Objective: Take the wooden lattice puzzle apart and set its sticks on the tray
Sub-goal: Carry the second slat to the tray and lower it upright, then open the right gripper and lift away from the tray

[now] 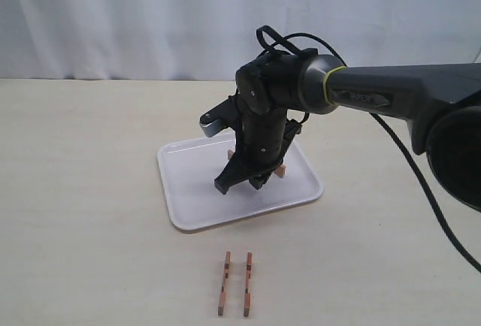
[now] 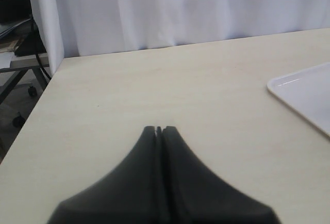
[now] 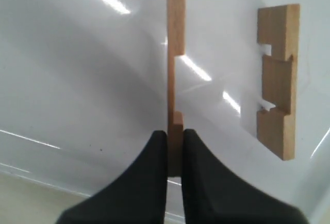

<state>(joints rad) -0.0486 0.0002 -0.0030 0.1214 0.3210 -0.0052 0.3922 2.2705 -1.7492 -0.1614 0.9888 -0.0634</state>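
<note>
One stick (image 3: 176, 38) is clamped edge-on in the jaws of the right gripper (image 3: 175, 133) over the tray (image 1: 192, 191). It should be lowered clear of the second stick (image 3: 278, 79) before being released.

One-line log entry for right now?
right gripper: shut on held stick over tray | left gripper: shut, empty | in tray: flat stick | on table: two sticks

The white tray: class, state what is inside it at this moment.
One notched stick lies flat inside the tray. The right gripper holds a second stick edge-on over it. In the exterior view the arm covers the tray's middle.
</note>
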